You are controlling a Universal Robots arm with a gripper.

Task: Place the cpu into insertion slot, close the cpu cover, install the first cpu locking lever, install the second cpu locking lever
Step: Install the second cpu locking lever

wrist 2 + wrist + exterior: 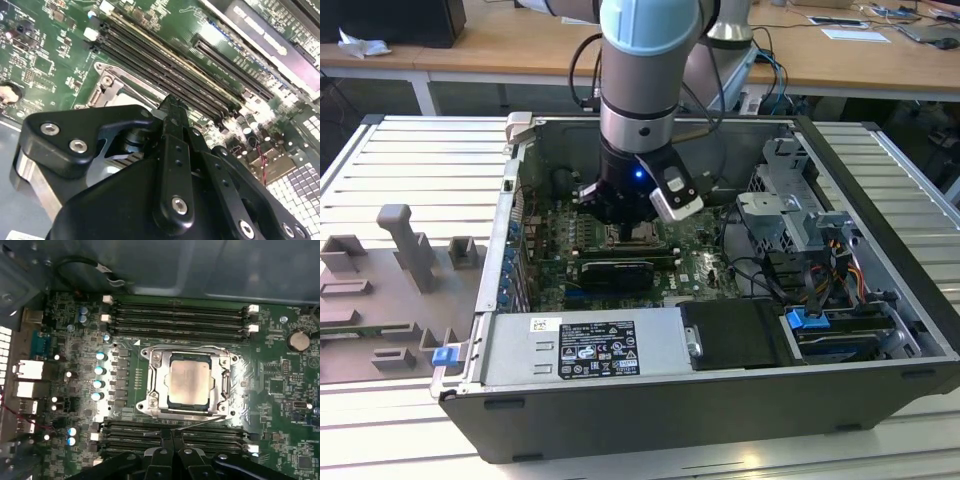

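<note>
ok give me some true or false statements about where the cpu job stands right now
1. The cpu sits in the slot. True.
2. The cover stands upright, swung open. False: it lies flat around the cpu, which shows through its window.
3. The pincer holds the cpu. False: in the first wrist view its tips sit apart from the cpu, over the memory slots beside the socket.
4. The arm reaches down into the open case. True.
5. Memory slots flank the socket on two opposite sides. True.
6. The memory slots are full of sticks. False: most look empty.
</note>
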